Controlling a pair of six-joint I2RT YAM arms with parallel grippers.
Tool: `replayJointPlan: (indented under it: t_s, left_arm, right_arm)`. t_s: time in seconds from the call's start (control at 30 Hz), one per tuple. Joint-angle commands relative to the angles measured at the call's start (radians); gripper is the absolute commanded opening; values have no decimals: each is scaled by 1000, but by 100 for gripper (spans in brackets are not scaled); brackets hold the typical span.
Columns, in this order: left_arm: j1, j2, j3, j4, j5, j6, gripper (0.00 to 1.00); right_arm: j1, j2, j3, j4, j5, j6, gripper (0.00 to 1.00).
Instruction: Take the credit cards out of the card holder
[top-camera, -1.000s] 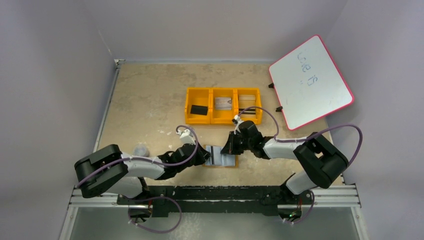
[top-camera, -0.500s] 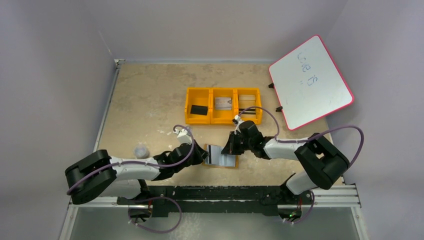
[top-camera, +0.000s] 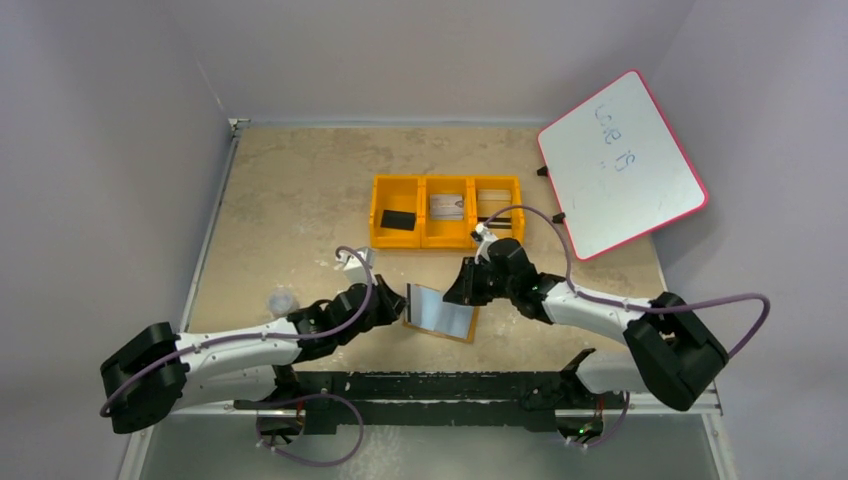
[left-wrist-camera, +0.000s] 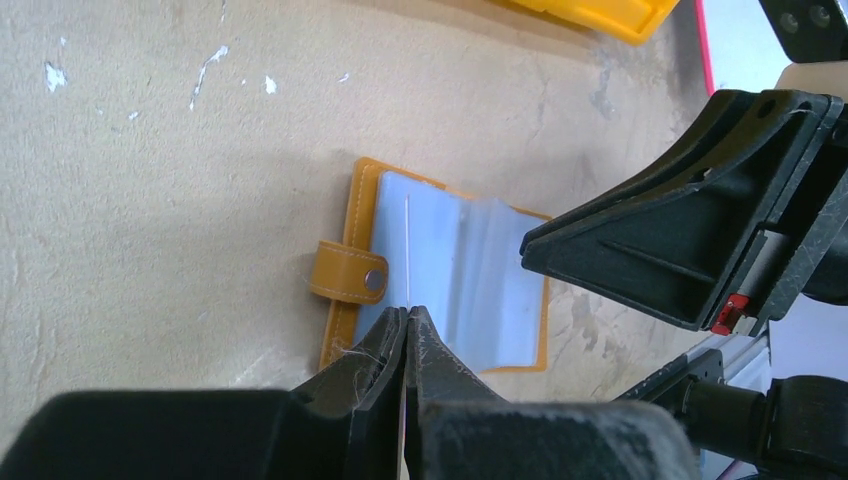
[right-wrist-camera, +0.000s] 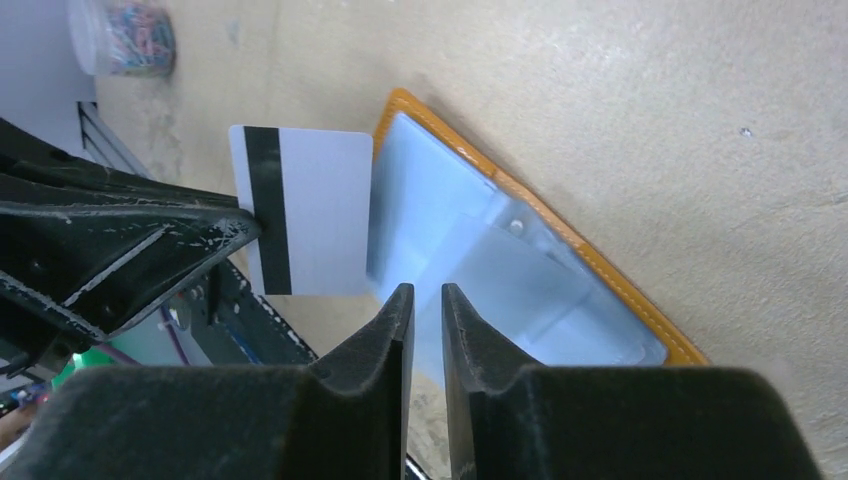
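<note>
Nearest to us, the two arms reach in from their bases at the near edge of the tabletop (top-camera: 300, 190) and meet over the card holder (top-camera: 441, 313). It lies open and a little askew just ahead of the bases, tan cover down and pale blue-grey pockets up. The left pincer (left-wrist-camera: 408, 316) is pressed together on a credit card (right-wrist-camera: 308, 210), and in its own wrist view a thin pale edge shows between its tips. From the right wrist we see the card's white face and black stripe. It is gripped at the striped end and is clear of the pockets, with its other end reaching the holder's left rim. Whether card and rim touch, we cannot tell. The holder's strap (left-wrist-camera: 348, 272), with its small stud, sticks out on that same side. The right pincer (right-wrist-camera: 427, 292) hangs over the pockets with its jaws a narrow slit apart, and only pocket and bare tabletop show through the gap. A clear leaf stands up just by its tip. Just behind the left arm sits a small clear jar (top-camera: 282, 300) of coloured clips. Farther back is an orange tray (top-camera: 421, 241) with three compartments. A black block (top-camera: 397, 219) lies in the left one and pale cards (top-camera: 446, 206) in the middle and right ones. Farthest, at the right, a pink-edged whiteboard (top-camera: 620, 165) stands tilted, with faint writing on it.
</note>
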Motion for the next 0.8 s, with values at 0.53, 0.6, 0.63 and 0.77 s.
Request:
replayJointPlan:
  t_s: [0.53,0.6,0.63,0.77]
  left_arm:
    - [4,-158,115,-52,-51,75,0]
    - [4,-167,118,-39,-57,77,0]
    - [3,-173,117,-30,-61,78,0]
    - [4,-190,124,5,-68,84,0]
  right_arm:
    - [-112,-33,-24,373,-260,82,65]
    - [-125,-22,-25,424,-304,94,67]
    - [-127,-16,-24,444,-324,101,68]
    - [-135,17,-42,550,-369,151,72]
